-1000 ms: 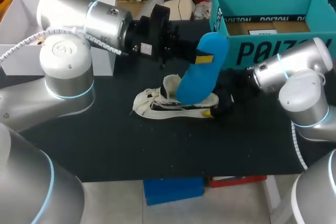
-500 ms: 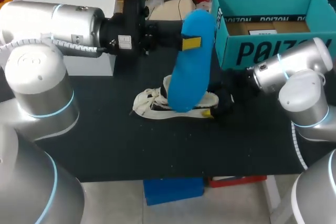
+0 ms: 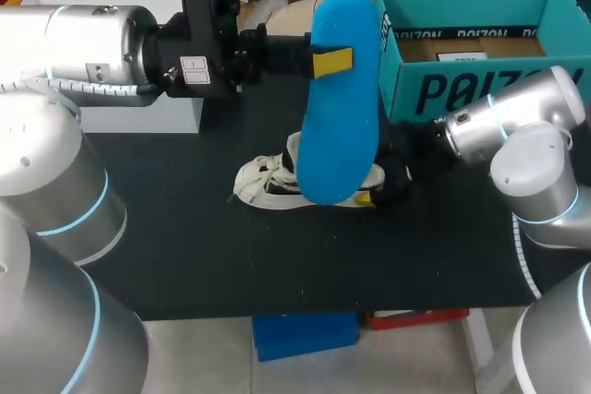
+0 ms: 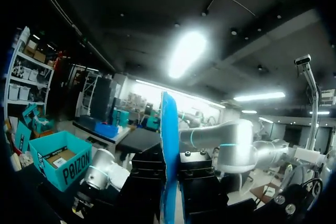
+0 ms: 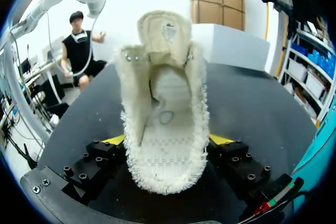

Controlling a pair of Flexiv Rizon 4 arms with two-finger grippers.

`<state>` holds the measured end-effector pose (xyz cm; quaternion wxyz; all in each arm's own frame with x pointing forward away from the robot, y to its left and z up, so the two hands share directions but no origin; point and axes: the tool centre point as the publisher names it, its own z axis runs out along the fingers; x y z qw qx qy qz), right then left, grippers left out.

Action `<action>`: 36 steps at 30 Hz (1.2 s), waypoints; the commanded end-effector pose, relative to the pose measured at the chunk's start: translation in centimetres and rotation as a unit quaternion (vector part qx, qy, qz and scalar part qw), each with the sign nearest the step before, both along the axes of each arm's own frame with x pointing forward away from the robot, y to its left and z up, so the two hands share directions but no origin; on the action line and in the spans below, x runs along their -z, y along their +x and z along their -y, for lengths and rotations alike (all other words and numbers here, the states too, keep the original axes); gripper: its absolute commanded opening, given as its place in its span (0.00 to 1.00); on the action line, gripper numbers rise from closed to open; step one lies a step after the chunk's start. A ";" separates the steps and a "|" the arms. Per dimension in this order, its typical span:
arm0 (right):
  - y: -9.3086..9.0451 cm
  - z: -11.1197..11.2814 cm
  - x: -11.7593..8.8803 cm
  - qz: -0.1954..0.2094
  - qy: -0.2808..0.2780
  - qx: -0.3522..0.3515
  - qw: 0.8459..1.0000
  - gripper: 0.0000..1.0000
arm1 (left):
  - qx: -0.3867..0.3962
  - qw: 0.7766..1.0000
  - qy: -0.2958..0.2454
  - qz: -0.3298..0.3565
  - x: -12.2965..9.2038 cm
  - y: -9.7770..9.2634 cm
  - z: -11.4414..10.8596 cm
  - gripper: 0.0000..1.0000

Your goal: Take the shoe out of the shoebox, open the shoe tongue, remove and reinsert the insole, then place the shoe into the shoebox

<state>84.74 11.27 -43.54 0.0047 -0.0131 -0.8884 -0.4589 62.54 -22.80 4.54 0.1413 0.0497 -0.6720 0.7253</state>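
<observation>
The black counter [image 3: 185,256] carries the things. The left arm [image 3: 83,34] comes in over its far left edge, and the right arm [image 3: 517,136] lies along its right side. An open teal shoebox [image 3: 480,89] stands at the far right corner. A white box [image 3: 175,113] stands at the far left corner.

The blue insole [image 3: 342,126] is held upright in the air over the middle of the counter, out of the shoe. The left gripper [image 3: 331,62] is clamped on its upper part. In the left wrist view the insole [image 4: 168,145] stands edge-on, with a finger pressed against each face.

The cream shoe [image 3: 268,182] lies on the middle of the counter, toe toward the left edge. The right gripper [image 5: 167,148] grips its heel end, and its yellow fingertips [image 5: 220,140] press on both sides. The shoe [image 5: 163,93] gapes open there, its tongue [image 5: 164,32] standing up.
</observation>
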 end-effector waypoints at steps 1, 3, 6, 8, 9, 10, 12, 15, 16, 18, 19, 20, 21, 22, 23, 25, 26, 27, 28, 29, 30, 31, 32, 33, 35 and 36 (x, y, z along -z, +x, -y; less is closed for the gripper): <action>0.1 0.0 0.2 0.000 -0.001 0.001 1.000 0.00 | -0.023 1.000 0.008 -0.004 -1.1 -0.7 -0.7 0.00; 0.1 0.0 0.2 0.000 -0.001 0.001 1.000 0.00 | -0.025 1.000 0.001 -0.013 -1.0 -0.7 -0.9 0.00; 0.1 0.0 0.2 0.000 -0.001 0.001 1.000 0.00 | -0.039 0.999 -0.005 -0.014 -0.6 -0.5 -1.1 0.00; 0.1 0.0 0.2 0.000 -0.001 0.001 1.000 0.00 | -0.039 0.999 -0.005 -0.014 -0.6 -0.5 -1.1 0.00; 0.1 0.0 0.2 0.000 -0.001 0.001 1.000 0.00 | -0.039 0.999 -0.005 -0.014 -0.6 -0.5 -1.1 0.00; 0.1 0.0 0.2 0.000 -0.001 0.001 1.000 0.00 | -0.039 0.999 -0.005 -0.014 -0.6 -0.5 -1.1 0.00; 0.1 0.0 0.2 0.000 -0.001 0.001 1.000 0.00 | -0.039 0.999 -0.005 -0.014 -0.6 -0.5 -1.1 0.00; 0.1 0.1 0.1 0.000 -0.003 0.001 1.000 0.00 | -0.039 0.999 -0.005 -0.014 -0.6 -0.5 -1.1 0.00; 0.2 0.3 0.0 -0.003 -0.015 0.002 1.000 0.00 | -0.039 0.999 -0.005 -0.014 -0.6 -0.5 -1.1 0.00; 0.5 0.5 -0.1 -0.007 -0.028 0.003 1.000 0.01 | -0.039 0.999 -0.005 -0.014 -0.6 -0.5 -1.1 0.00; 0.5 0.6 -0.1 -0.007 -0.029 0.004 1.000 0.16 | -0.039 0.999 -0.005 -0.014 -0.6 -0.5 -1.1 0.00; 0.6 0.9 -0.3 -0.010 -0.043 0.005 0.999 0.39 | -0.039 0.999 -0.005 -0.014 -0.6 -0.5 -1.1 0.00; 0.6 0.9 -0.3 -0.015 -0.053 0.003 0.998 0.51 | -0.039 0.999 -0.005 -0.014 -0.6 -0.5 -1.1 0.00; 0.6 1.2 -0.4 -0.019 -0.072 0.003 0.997 1.00 | -0.039 0.999 -0.005 -0.014 -0.6 -0.5 -1.1 0.00; 0.6 1.5 -0.4 -0.018 -0.076 0.005 0.997 1.00 | -0.039 0.999 -0.005 -0.014 -0.6 -0.5 -1.1 0.00; 0.6 1.8 -0.7 -0.018 -0.087 0.006 0.996 1.00 | -0.039 0.999 -0.005 -0.014 -0.6 -0.5 -1.1 0.00; 0.6 2.1 -0.8 -0.019 -0.102 0.004 0.995 1.00 | -0.039 0.999 -0.005 -0.014 -0.6 -0.5 -1.1 0.00; 0.6 2.3 -0.9 -0.020 -0.110 0.002 0.994 1.00 | -0.039 0.999 -0.005 -0.014 -0.6 -0.5 -1.1 0.00; 0.5 2.5 -1.0 -0.021 -0.125 0.002 0.992 1.00 | -0.039 0.999 -0.005 -0.014 -0.6 -0.5 -1.1 0.00; 0.4 2.7 -1.1 -0.022 -0.134 0.002 0.991 1.00 | -0.039 0.999 -0.005 -0.014 -0.6 -0.5 -1.1 0.00; 0.4 2.9 -1.3 -0.020 -0.143 0.003 0.990 1.00 | -0.039 0.999 -0.005 -0.014 -0.6 -0.5 -1.1 0.00; 0.3 3.1 -1.5 -0.017 -0.149 0.005 0.989 1.00 | -0.039 0.999 -0.005 -0.014 -0.6 -0.5 -1.1 0.00; 0.2 3.3 -1.6 -0.016 -0.157 0.006 0.987 1.00 | -0.039 0.999 -0.005 -0.014 -0.6 -0.5 -1.1 0.00; 0.2 3.4 -1.8 -0.015 -0.168 0.005 0.986 1.00 | -0.039 0.999 -0.005 -0.014 -0.6 -0.5 -1.1 0.00; 0.0 3.6 -2.1 -0.010 -0.186 0.009 0.982 1.00 | -0.039 0.999 -0.005 -0.014 -0.6 -0.5 -1.1 0.00; 0.0 3.6 -2.2 -0.008 -0.192 0.010 0.981 1.00 | -0.039 0.999 -0.005 -0.014 -0.6 -0.5 -1.1 0.00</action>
